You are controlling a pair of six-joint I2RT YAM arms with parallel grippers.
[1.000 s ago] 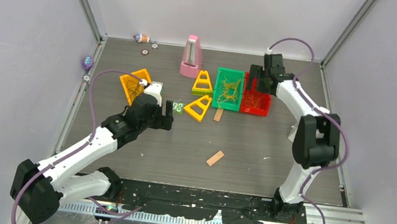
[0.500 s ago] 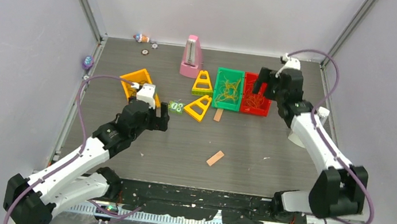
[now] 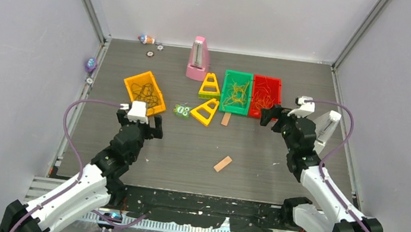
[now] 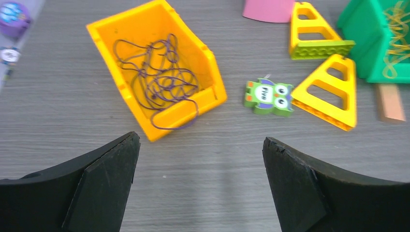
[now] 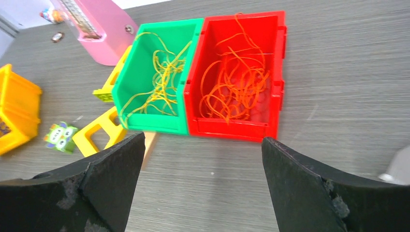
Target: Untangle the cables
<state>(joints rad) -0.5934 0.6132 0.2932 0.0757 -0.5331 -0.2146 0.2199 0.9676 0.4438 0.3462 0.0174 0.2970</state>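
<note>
Purple cables (image 4: 162, 87) lie ahead-left of left gripper (image 4: 199, 140); orange cables (image 5: 237, 89) straight ahead of right gripper (image 5: 203, 139). Both gape empty.

The table (image 3: 257, 159) is dark grey with a fine streaked wood grain. Toward its left edge, an orange-yellow bin (image 4: 145, 24) holds dark purple cables (image 4: 159, 79). Nearer the far edge, a green bin (image 5: 159, 126) holds yellow cables (image 5: 159, 72), and the red bin (image 5: 232, 129) touching it holds orange-red cables (image 5: 232, 87). The metronome (image 3: 198, 60) is pink. Both triangular frames are yellow; the farther frame (image 4: 321, 48) has a lime-green base, and the nearer frame (image 4: 351, 96) is plain. The owl tile (image 4: 268, 96) is green with a purple patch and white lettering. A small block (image 3: 222, 164) near the middle and another block (image 3: 226, 119) are tan. The left gripper (image 4: 199, 140) and right gripper (image 5: 203, 140) have black fingers. The arms (image 3: 325, 189) are white and black, with lilac hoses (image 3: 66, 124).
</note>
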